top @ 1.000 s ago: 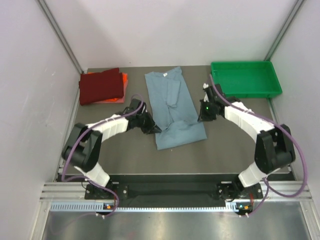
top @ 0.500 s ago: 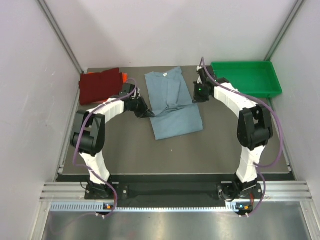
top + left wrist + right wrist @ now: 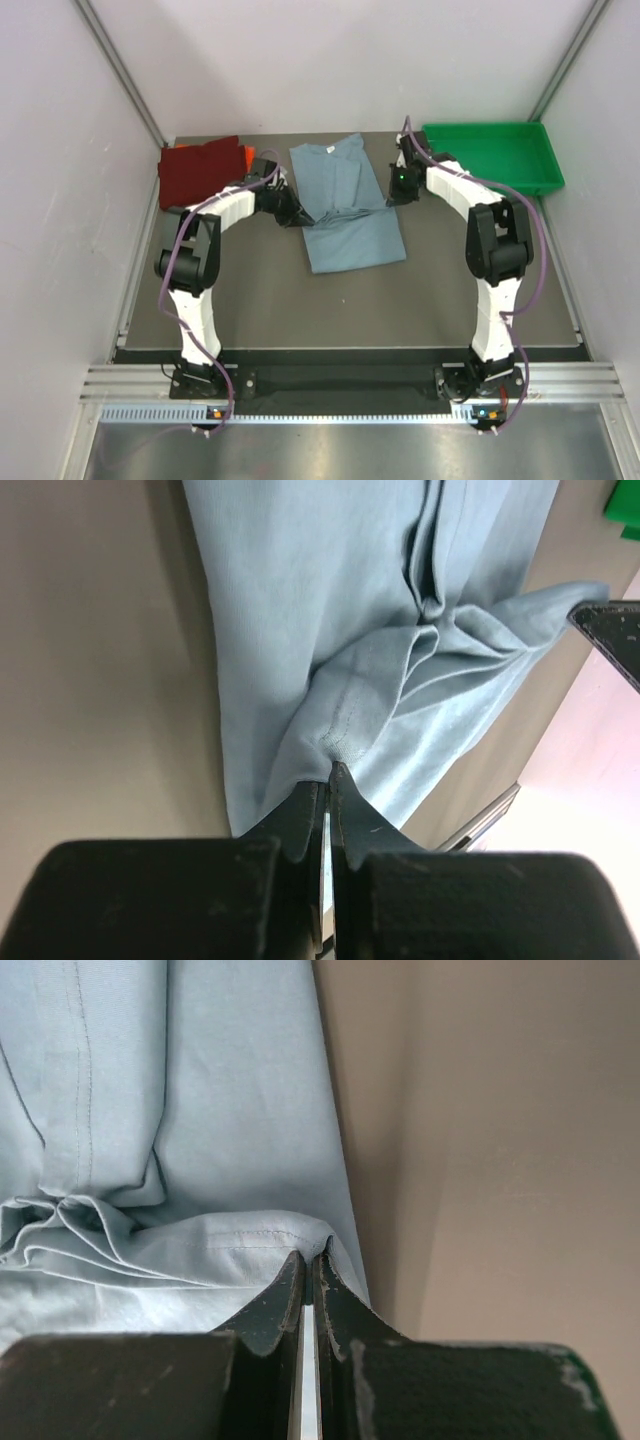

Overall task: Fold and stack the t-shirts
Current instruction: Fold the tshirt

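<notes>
From above, a soft, dusty grey-blue t-shirt (image 3: 345,205) lies in the middle of the dark matte table (image 3: 300,300), collar toward the far wall. Its near part is flat and the cloth is puckered across the middle. The left gripper (image 3: 296,216) sits at the shirt's left edge and the right gripper (image 3: 396,196) at its right edge, each pressed together on a pinch of cloth. At the far left corner a dark red t-shirt (image 3: 200,172), folded into a rectangle, rests on an orange t-shirt (image 3: 247,156), of which only a strip shows at the right side. A shallow green plastic tray (image 3: 490,160) stands at the far right corner, near the right arm and apart from the shirt.

The left wrist camera shows the left gripper (image 3: 330,780) with its black fingers closed tight on a stitched corner of the grey-blue t-shirt (image 3: 300,600). The cloth is drawn into ridges that run toward the right gripper (image 3: 612,630) at the picture's edge. Bare table (image 3: 90,680) lies to the left, and a corner of the green plastic tray (image 3: 628,500) shows at top right.

The right wrist camera shows the right gripper (image 3: 308,1260) with only a thin slit between its fingers, nipping the hemmed edge of the grey-blue t-shirt (image 3: 200,1090). Folds gather at the left, and bare table (image 3: 480,1160) fills the right half
</notes>
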`<state>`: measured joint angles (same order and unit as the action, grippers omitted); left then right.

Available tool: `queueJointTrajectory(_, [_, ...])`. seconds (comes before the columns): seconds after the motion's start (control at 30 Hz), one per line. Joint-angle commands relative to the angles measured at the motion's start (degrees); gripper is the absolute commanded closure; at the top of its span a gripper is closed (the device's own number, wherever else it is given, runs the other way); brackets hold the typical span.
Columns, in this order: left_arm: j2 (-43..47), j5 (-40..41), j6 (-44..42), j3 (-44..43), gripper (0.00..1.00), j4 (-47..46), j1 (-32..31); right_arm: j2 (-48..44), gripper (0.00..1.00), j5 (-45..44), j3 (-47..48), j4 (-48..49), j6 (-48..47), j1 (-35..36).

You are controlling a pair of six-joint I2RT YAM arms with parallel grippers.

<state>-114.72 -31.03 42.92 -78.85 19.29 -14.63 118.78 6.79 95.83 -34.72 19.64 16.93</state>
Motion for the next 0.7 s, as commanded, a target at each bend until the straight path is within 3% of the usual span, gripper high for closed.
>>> queueJointTrajectory(0.0, [-1.4, 0.7, -0.5, -3.9, 1.00, 0.2, 0.7, 0.5, 1.00, 1.6, 3.7, 2.6, -0.4, -1.4])
queueJointTrajectory(0.47, [0.2, 0.3, 4.0, -0.9, 1.00, -10.8, 2.7, 4.1, 1.00, 6.1, 6.1, 5.5, 0.1, -2.6])
queueJointTrajectory(0.67, [0.5, 1.2, 5.4, 0.4, 1.00, -11.5, 3.6, 3.0, 1.00, 6.2, 5.3, 6.9, 0.8, -2.6])
